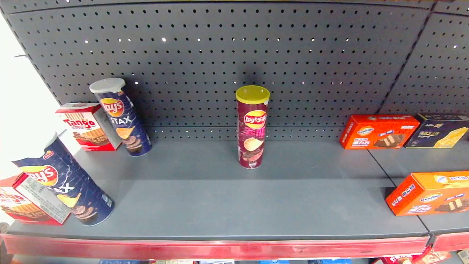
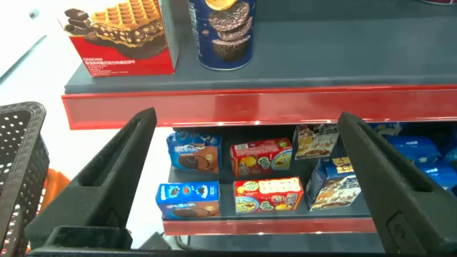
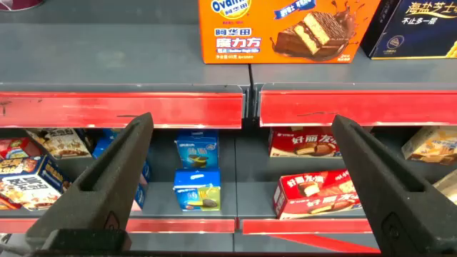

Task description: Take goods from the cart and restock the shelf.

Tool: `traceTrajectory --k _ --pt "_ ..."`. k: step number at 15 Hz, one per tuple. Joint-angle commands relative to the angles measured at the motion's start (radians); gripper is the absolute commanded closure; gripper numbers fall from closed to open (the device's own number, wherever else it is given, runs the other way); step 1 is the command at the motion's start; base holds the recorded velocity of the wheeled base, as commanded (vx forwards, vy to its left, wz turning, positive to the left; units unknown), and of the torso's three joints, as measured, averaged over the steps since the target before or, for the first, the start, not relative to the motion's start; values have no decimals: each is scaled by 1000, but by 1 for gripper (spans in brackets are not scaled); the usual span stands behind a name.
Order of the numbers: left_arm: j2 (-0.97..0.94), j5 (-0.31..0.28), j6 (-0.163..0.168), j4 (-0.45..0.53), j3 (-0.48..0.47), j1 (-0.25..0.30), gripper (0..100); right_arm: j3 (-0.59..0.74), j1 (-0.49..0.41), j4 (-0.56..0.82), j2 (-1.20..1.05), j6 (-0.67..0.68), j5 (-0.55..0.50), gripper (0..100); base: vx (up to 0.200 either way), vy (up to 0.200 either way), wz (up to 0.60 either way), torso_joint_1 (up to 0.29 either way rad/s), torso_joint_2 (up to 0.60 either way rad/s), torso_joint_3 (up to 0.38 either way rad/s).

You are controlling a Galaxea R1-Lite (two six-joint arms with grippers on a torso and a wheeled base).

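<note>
Holds left jaws and right jaws spread and empty, low before shelf (image 1: 220,205) front lip; puts cart (image 2: 18,164) mesh close beside left jaws, goods inside hidden so long axis untellable; favours left arm as nearer for the pick.

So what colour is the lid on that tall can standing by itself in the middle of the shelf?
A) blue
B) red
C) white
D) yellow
D: the maroon chip can standing upright and alone on the shelf is capped by a yellow lid.
</note>
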Motion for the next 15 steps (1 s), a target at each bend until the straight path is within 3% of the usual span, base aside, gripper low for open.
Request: traceTrajectory --k 1,11,15 --pt "1 0 0 0 0 0 0 0 0 0 1 1 0 0 0 0 600 2 -2 2" --pt "1 0 0 0 0 0 0 0 0 0 1 -1 0 0 0 0 600 4 3 0" --pt "1 -2 1 0 0 0 0 0 0 0 1 -2 0 0 0 0 0 0 0 0"
